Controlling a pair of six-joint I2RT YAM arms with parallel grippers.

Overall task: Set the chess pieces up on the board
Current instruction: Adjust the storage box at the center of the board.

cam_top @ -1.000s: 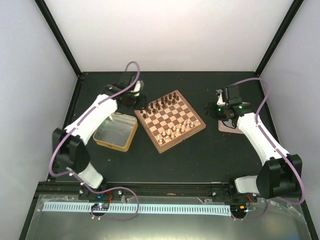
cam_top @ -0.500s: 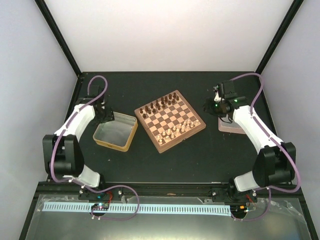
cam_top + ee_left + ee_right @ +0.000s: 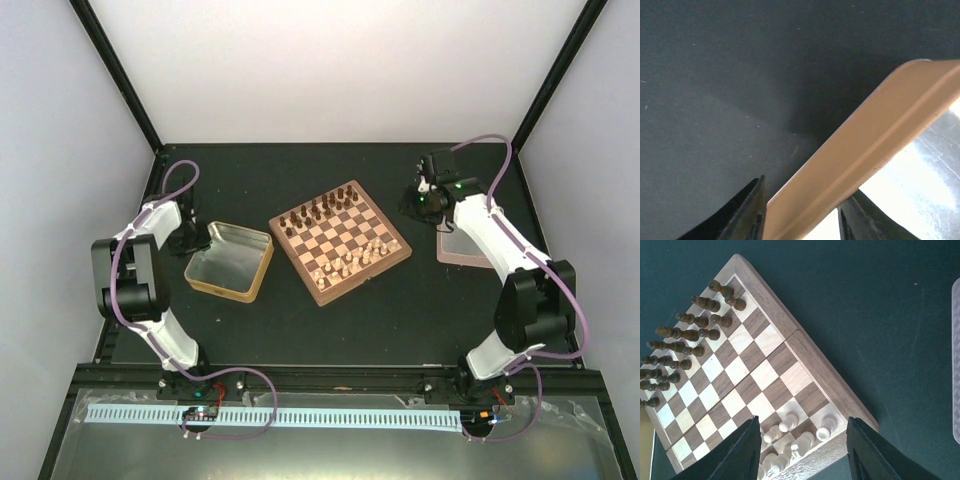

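Observation:
The board lies tilted at the table's middle. Dark pieces stand in two rows on its far-left side and pale pieces on its near-right side. My left gripper is away from the board, at the left edge of the tan tray. In the left wrist view it is open, with the tray's rim between the fingers. My right gripper hovers open and empty above the board's right corner. The right wrist view shows it over the pale pieces, with the dark pieces at the left.
The tan tray has a shiny metal inside and lies left of the board. A flat pinkish lid lies right of the board; its edge also shows in the right wrist view. Black frame posts stand at the table's back corners.
My left arm swung from the board's far-left corner back to the tray's left edge. My right arm folded back and moved slightly toward the board's right corner.

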